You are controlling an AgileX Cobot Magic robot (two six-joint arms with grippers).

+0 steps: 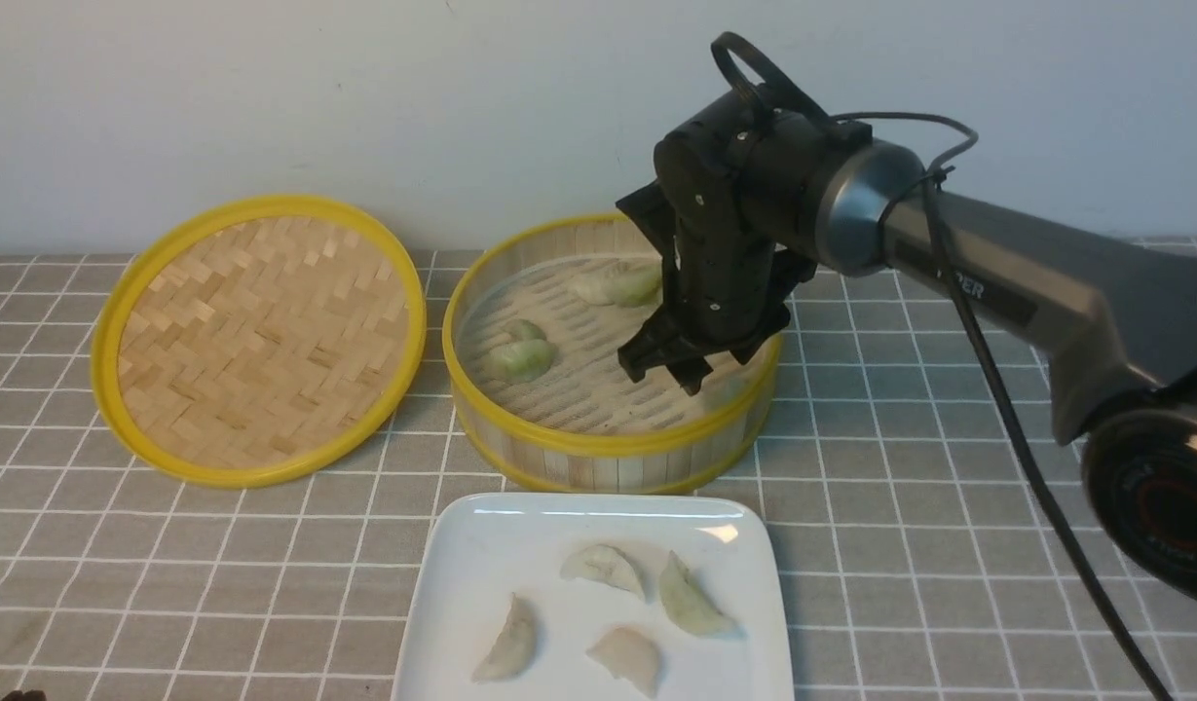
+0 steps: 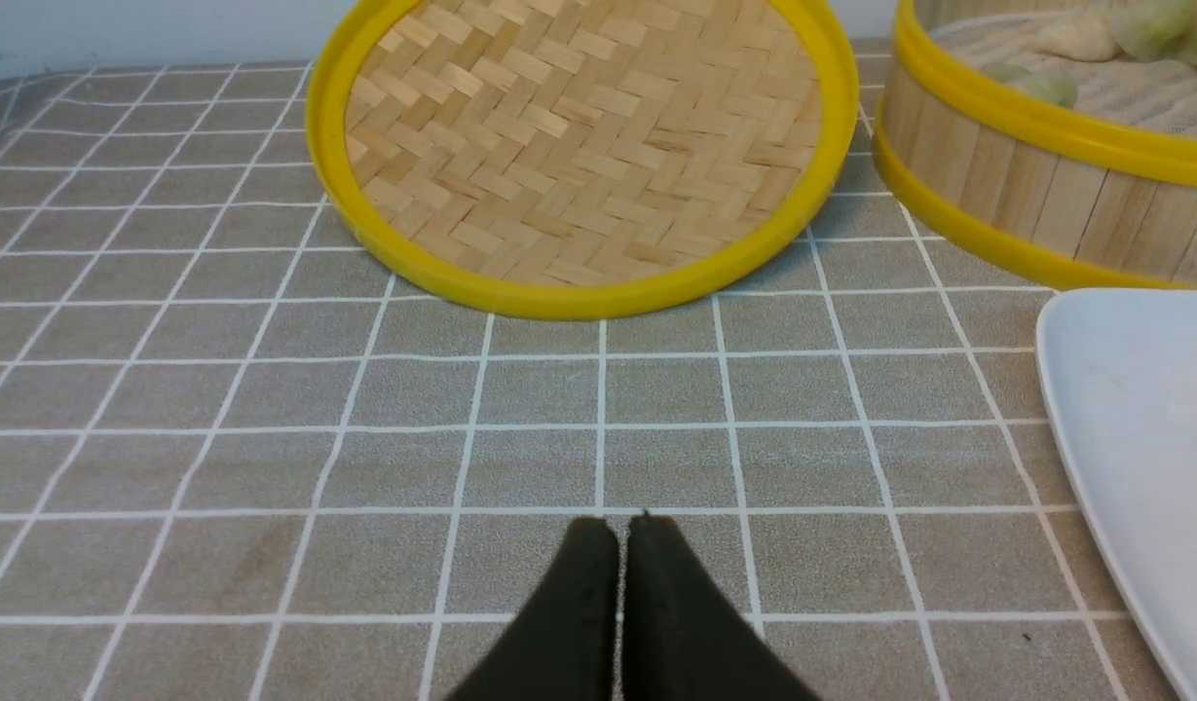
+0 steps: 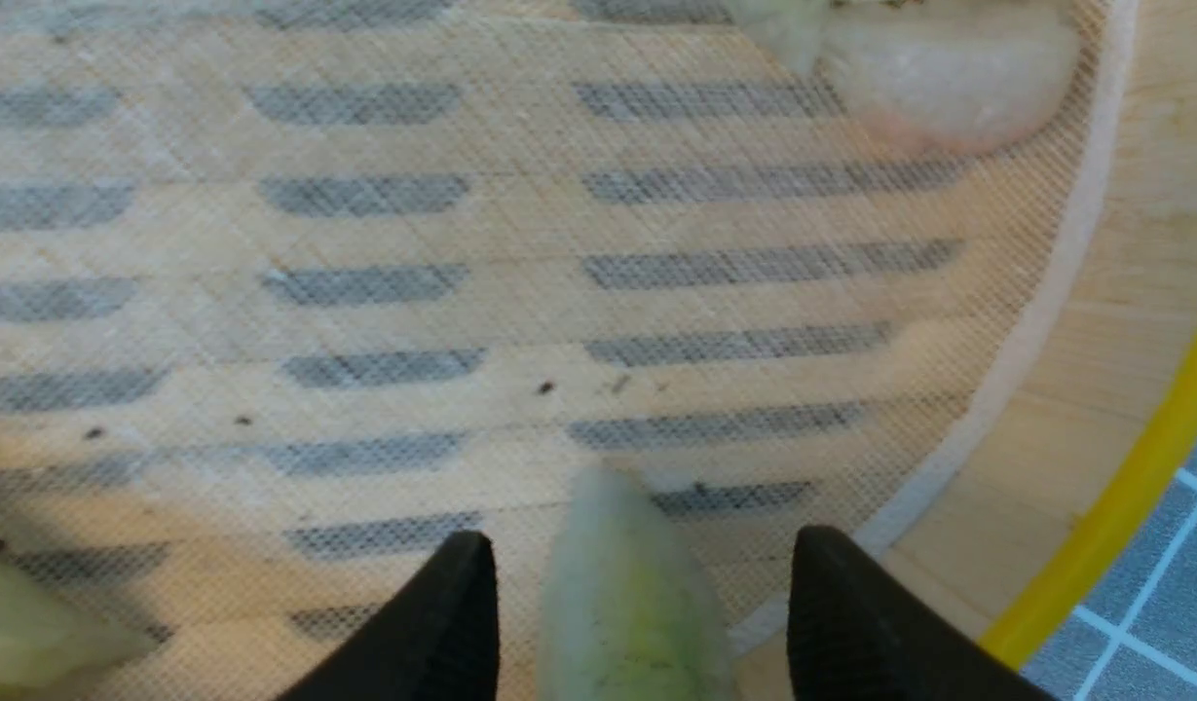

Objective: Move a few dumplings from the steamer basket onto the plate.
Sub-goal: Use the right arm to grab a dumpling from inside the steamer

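The steamer basket (image 1: 608,450) stands mid-table with two dumplings showing on its floor, one at the left (image 1: 525,356) and one at the back (image 1: 617,284). My right gripper (image 1: 668,372) is down inside the basket near its right wall. In the right wrist view it (image 3: 642,534) is open, with a pale green dumpling (image 3: 632,604) lying between the fingers, both apart from it. Another dumpling (image 3: 949,68) lies farther off. The white plate (image 1: 481,545) in front holds several dumplings (image 1: 606,567). My left gripper (image 2: 622,521) is shut and empty, low over the tablecloth.
The basket's woven yellow-rimmed lid (image 1: 257,336) leans against the wall left of the basket, also in the left wrist view (image 2: 579,146). That view shows the basket wall (image 2: 1027,185) and a plate corner (image 2: 1134,419). A grey checked cloth covers the table; a wall stands behind.
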